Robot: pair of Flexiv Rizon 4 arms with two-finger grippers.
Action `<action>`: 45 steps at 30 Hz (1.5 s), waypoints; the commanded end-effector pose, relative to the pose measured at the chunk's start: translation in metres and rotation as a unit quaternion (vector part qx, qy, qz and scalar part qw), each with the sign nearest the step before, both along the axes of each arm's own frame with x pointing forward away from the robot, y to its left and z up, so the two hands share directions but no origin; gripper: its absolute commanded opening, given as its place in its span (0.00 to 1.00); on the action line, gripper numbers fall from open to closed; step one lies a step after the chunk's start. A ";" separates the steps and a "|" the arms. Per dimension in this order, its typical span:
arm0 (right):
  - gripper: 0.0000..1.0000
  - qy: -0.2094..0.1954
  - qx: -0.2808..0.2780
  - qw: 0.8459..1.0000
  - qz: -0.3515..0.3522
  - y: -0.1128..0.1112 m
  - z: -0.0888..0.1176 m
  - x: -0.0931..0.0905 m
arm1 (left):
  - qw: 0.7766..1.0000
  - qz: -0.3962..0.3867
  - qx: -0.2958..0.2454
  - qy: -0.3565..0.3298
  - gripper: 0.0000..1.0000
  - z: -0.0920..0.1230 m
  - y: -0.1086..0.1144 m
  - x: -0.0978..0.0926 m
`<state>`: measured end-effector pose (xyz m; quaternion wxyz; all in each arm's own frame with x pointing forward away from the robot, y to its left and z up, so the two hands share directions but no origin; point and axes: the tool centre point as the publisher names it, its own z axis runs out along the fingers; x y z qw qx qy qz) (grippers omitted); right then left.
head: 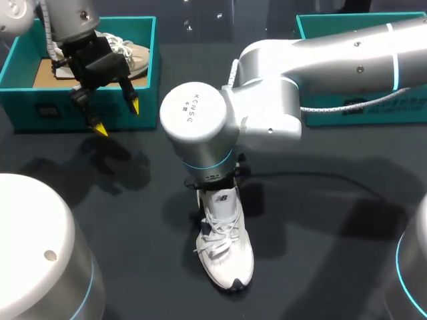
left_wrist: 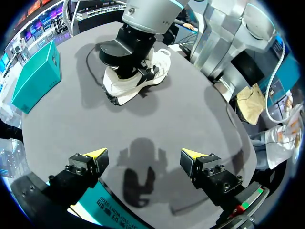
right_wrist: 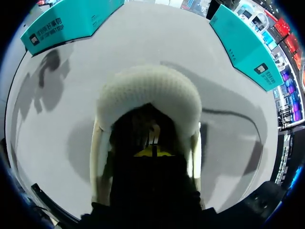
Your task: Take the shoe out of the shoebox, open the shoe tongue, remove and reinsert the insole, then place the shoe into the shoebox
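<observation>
Right gripper (right_wrist: 152, 151) is buried in the rounded, padded heel opening of the white lace-up shoe (head: 227, 257) on the dark matte table (head: 120, 220). Can't tell if it's gripping anything. Its arm drops straight down. Left gripper (head: 117, 117) hangs spread wide and empty over the teal shoebox (head: 27, 107) front wall.

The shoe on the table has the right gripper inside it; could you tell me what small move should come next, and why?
Probably a slow, short lift of the right gripper, to draw the insole out. It sits deep inside the shoe, which stands outside the shoebox; the open left gripper hovers apart, so nothing steadies the shoe.
</observation>
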<state>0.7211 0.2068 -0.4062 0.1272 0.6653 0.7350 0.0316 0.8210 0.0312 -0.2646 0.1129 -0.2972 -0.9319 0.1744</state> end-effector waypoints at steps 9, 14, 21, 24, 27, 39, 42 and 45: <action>0.00 0.038 0.006 0.998 -0.041 -0.009 -0.045 -0.052 | 1.000 -0.001 0.001 0.000 1.00 0.000 0.000 0.000; 0.00 -0.019 -0.021 1.000 -0.004 -0.004 -0.009 -0.034 | 1.000 -0.001 0.001 0.000 1.00 0.000 0.000 0.000; 0.00 -0.076 -0.039 0.996 0.029 -0.010 0.017 -0.007 | 1.000 -0.001 0.001 0.000 1.00 0.000 0.000 0.000; 0.00 -0.096 -0.037 0.994 0.038 -0.013 0.019 0.001 | 1.000 -0.001 0.001 0.000 1.00 0.000 0.000 0.000; 0.00 -0.114 -0.033 0.992 0.044 -0.014 0.020 0.009 | 1.000 -0.001 0.001 0.000 1.00 0.000 0.000 0.000; 0.00 -0.138 -0.020 0.988 0.062 -0.016 0.003 0.042 | 1.000 -0.001 0.001 0.000 1.00 0.000 0.000 0.000; 0.00 -0.114 -0.002 0.991 0.074 -0.008 -0.007 0.044 | 1.000 -0.001 0.001 0.000 1.00 0.000 0.000 0.000; 0.00 -0.086 0.021 0.993 0.076 0.001 -0.018 0.036 | 1.000 -0.001 0.001 0.000 1.00 0.000 0.000 0.000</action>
